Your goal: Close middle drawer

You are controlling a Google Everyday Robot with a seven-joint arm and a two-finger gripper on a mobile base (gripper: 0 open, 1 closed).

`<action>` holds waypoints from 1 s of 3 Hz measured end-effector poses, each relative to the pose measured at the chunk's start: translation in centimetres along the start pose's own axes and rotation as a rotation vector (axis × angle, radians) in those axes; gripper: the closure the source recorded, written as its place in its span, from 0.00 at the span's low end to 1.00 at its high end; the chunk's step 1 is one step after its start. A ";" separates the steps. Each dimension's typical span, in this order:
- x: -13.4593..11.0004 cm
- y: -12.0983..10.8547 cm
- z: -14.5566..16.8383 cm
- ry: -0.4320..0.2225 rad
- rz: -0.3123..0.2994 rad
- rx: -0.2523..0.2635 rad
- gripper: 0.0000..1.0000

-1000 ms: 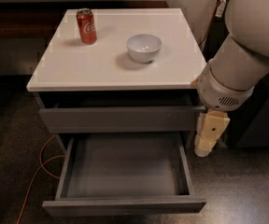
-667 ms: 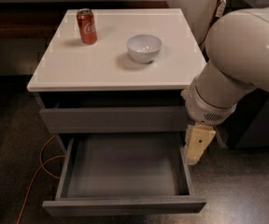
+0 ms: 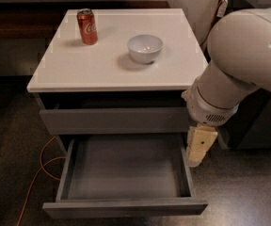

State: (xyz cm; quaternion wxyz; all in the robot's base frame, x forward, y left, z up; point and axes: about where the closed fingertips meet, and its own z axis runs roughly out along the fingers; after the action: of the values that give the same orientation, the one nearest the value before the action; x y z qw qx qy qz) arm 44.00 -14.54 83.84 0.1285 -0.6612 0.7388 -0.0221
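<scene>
A red soda can (image 3: 87, 26) stands upright near the back left corner of the white cabinet top (image 3: 79, 67), and an empty white bowl (image 3: 145, 47) sits right of its middle, well apart from the can. An orange cable (image 3: 42, 161) loops on the dark floor (image 3: 11, 140) below the top's left edge.

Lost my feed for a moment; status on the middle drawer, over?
Gripper hanging by right wall of middle drawer. Drawer pulled well out, not closed. Tray bare, nothing blocking it; orange cable on floor to its left, apart.
</scene>
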 end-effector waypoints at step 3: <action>-3.6 1.9 8.2 -0.074 -0.089 -0.092 0.00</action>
State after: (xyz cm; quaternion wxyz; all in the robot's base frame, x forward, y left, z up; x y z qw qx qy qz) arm 44.28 -9.59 76.07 0.1242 -0.6990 0.7036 0.0304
